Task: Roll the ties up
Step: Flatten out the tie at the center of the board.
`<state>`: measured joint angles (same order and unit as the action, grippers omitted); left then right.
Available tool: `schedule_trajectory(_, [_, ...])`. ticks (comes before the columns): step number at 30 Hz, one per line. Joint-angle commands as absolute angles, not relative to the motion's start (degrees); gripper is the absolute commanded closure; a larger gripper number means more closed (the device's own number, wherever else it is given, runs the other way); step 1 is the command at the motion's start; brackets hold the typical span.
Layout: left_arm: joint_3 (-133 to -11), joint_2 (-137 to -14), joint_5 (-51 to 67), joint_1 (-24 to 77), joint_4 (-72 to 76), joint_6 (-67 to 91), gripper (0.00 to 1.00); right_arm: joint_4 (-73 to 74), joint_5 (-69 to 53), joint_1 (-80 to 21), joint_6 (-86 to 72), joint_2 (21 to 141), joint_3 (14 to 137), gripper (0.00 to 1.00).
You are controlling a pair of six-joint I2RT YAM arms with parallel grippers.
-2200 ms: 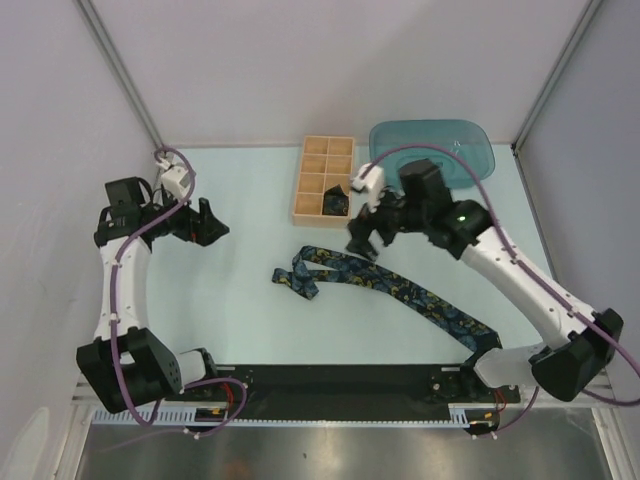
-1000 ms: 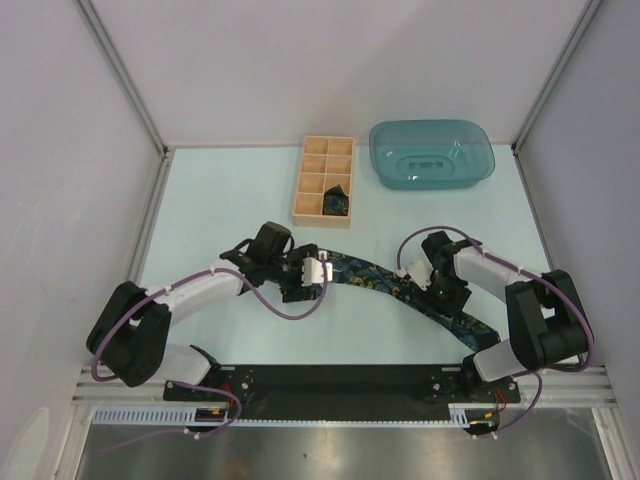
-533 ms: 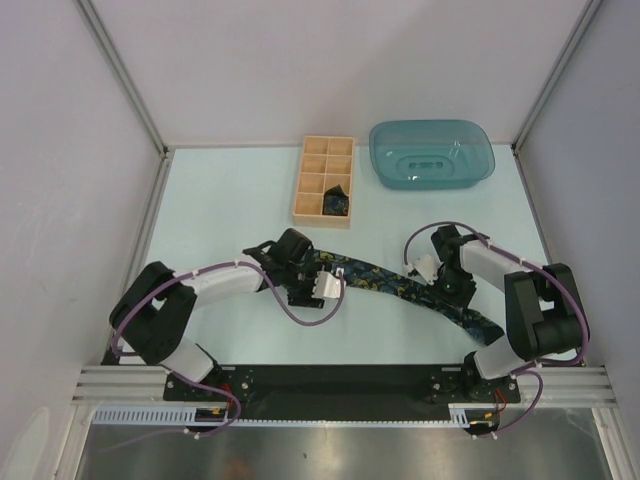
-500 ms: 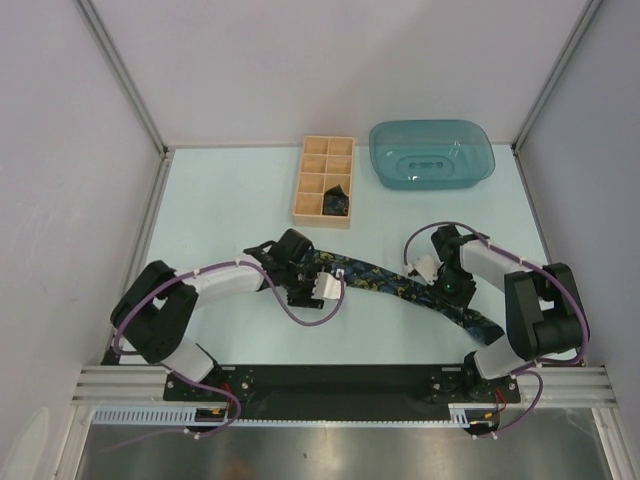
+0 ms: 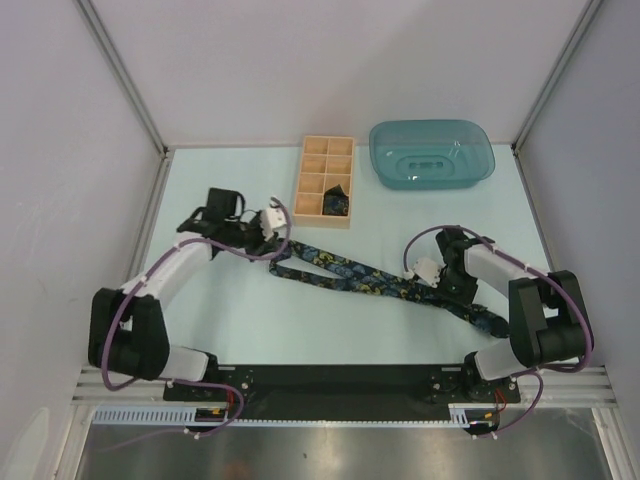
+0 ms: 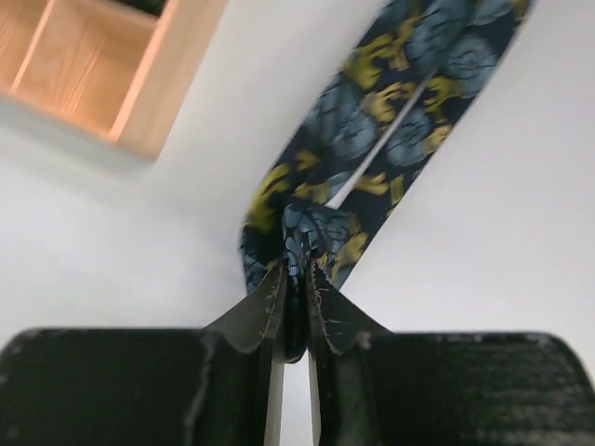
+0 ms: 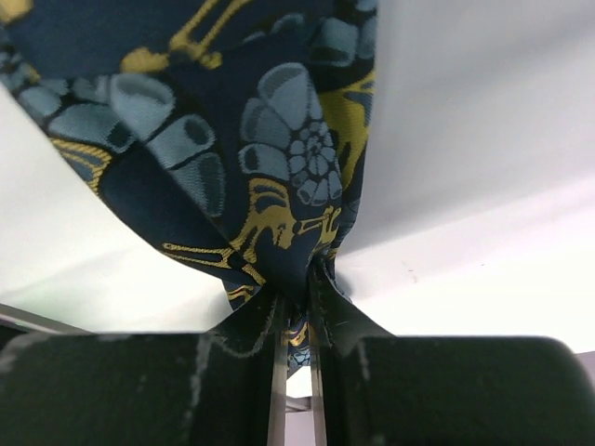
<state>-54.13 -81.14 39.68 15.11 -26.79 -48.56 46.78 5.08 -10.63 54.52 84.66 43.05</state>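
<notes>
One tie (image 5: 365,281), dark navy with blue and yellow figures, lies stretched in a slant across the table. My left gripper (image 5: 272,250) is shut on the fold at its left end; in the left wrist view the fabric (image 6: 390,121) is pinched between the fingertips (image 6: 296,269). My right gripper (image 5: 452,290) is shut on the wider part near the right end, and the right wrist view shows the cloth (image 7: 232,121) bunched into the jaws (image 7: 296,279). A second tie (image 5: 337,200) sits as a dark roll in a compartment of the wooden box (image 5: 312,178).
The compartmented wooden box (image 6: 102,65) stands just behind the left gripper. A teal plastic tray (image 5: 432,153) sits at the back right. The tie's wide tip (image 5: 495,324) lies near the right arm's base. Booth walls close in on both sides.
Both grippers have shut on the tie. The left gripper has moved back and to the left with the folded end, drawing the tie out straighter. The right gripper has moved down and across to the tie's wider part.
</notes>
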Motion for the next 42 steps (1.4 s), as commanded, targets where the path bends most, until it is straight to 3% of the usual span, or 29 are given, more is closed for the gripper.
schedule_trajectory(1, [-54.1, -77.9, 47.6, 5.3, -35.4, -48.2, 0.81, 33.8, 4.8, -9.6, 61.8, 86.7, 43.7, 0.89])
schedule_trajectory(8, [-56.3, -86.4, 44.1, -13.3, -42.6, -56.8, 0.49, 36.5, -1.3, -9.7, 67.1, 88.3, 48.5, 0.98])
schedule_trajectory(9, [-57.6, -87.4, 45.4, -16.2, -43.9, -57.8, 0.41, 36.2, -1.5, -9.7, 67.8, 88.2, 48.6, 0.98])
schedule_trajectory(12, [-60.6, -87.3, 47.7, -17.4, -47.0, -61.2, 0.27, 35.6, -1.1, -9.8, 69.7, 88.6, 48.8, 0.98])
schedule_trajectory(16, [-60.4, -82.6, 47.9, -14.0, -48.6, -67.4, 0.16, 35.9, -1.1, -9.6, 70.0, 88.9, 49.4, 0.98])
schedule_trajectory(24, [-53.7, -80.1, 34.7, 2.1, -47.6, -85.7, 0.14, 36.4, -2.3, -9.5, 68.6, 88.6, 49.3, 0.97])
schedule_trajectory(34, [-54.4, -89.3, 25.4, 9.3, -40.3, -89.7, 0.10, 36.3, -2.8, -9.8, 67.7, 88.3, 49.0, 0.96])
schedule_trajectory(37, [-54.9, -91.0, 23.1, 9.4, -41.6, -91.0, 0.22, 35.3, -2.3, -10.0, 67.8, 88.6, 48.6, 0.96])
schedule_trajectory(42, [-56.9, -91.9, 25.1, 7.5, -43.0, -89.4, 0.59, 34.6, -1.4, -10.1, 68.0, 90.1, 49.1, 0.96])
